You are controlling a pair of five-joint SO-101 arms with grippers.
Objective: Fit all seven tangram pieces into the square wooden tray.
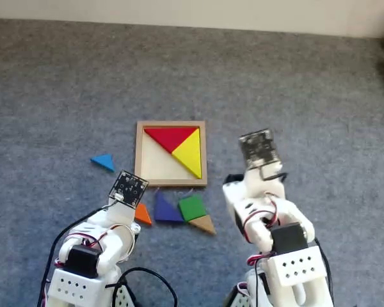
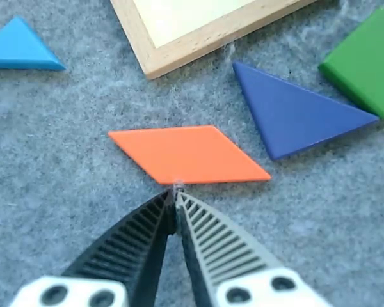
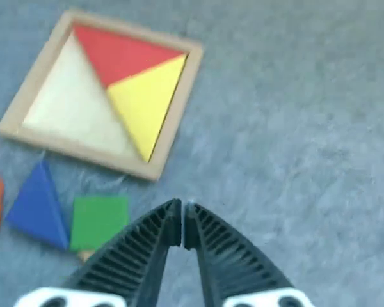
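The left fingers (image 2: 137,243) are pressed together with nothing held. Their tips are set just at the near long edge of the flat orange parallelogram piece (image 2: 189,153), which lies on the grey felt-covered desk (image 2: 64,192) outside the square wooden tray (image 2: 198,39). The step in hand is judged to be the pickup of this piece. Before any descent, the fingers should be opened wider than the short span between the two long edges, and the wrist aligned so that one finger is placed on each long edge. A grip across the pointed ends is to be avoided, since the piece would probably swivel. Because the piece is thin and lies flat, the tips should be pressed lightly into the felt so that the edges are caught rather than skimmed. Care is needed toward the dark blue triangular piece (image 2: 294,115), which lies just beside the orange one, with the green square piece (image 2: 365,61) beyond it and the tan triangular piece (image 1: 203,223) just beside that. The small light blue triangular piece (image 2: 19,48) lies apart, off the tray's other side. Inside the tray, the red triangular piece (image 1: 168,137) and the yellow triangular piece (image 1: 189,155) are seated, and the bare half is available. The right fingers (image 3: 141,252) are closed to a thin slit and empty, held over bare felt beside the tray, and should be kept out of the transfer path.
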